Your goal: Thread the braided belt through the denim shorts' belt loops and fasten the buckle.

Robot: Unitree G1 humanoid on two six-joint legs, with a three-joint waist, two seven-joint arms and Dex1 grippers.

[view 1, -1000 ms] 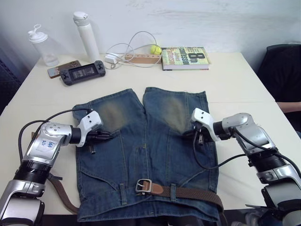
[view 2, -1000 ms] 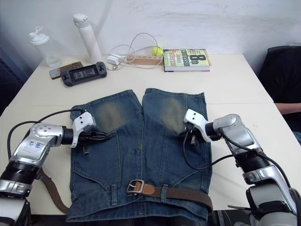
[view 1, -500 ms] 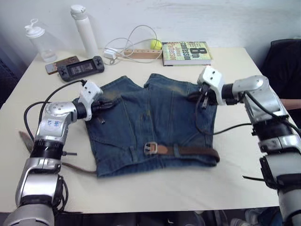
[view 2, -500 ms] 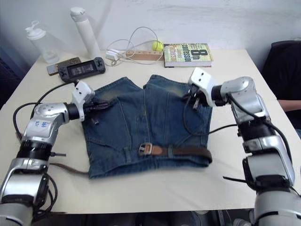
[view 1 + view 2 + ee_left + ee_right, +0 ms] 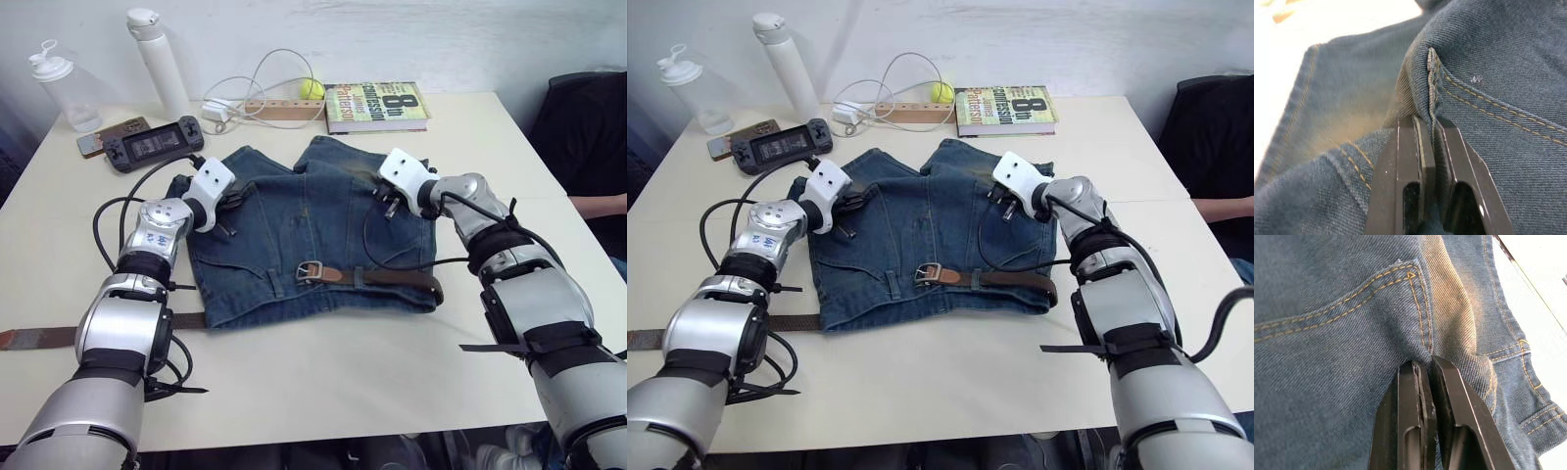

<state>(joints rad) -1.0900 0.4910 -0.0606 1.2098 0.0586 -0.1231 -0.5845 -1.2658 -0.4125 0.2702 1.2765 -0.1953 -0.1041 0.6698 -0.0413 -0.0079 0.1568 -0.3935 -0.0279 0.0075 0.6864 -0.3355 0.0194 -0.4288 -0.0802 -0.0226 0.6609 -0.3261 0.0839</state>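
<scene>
We see the blue denim shorts (image 5: 304,230) with faded brownish patches lying flat on the cream table (image 5: 323,372), waistband toward the robot, legs bunched up toward the far side. The dark-brown braided belt (image 5: 397,278) runs along the waistband on the right half, passing under a narrow blue denim belt loop (image 5: 358,277). Its tan leather section ends at the rectangular silver metal buckle (image 5: 310,270), which sits near the waistband's middle. On the robot's left another stretch of brown strap (image 5: 44,336) lies on the table, out past the shorts' edge.

The left gripper (image 5: 1426,128) has its two black fingers pinched together on a raised fold of denim at a stitched seam on the left leg. The right gripper (image 5: 1422,366) is likewise clamped on a pinch of denim just below a pocket corner on the right leg.

At the far edge of the table stand a white cylindrical bottle (image 5: 155,59) and a clear plastic bottle (image 5: 61,90). Near them lie a black handheld game console (image 5: 154,147), a white cable (image 5: 257,88), a yellow ball (image 5: 312,89) and a thick book (image 5: 376,106).
</scene>
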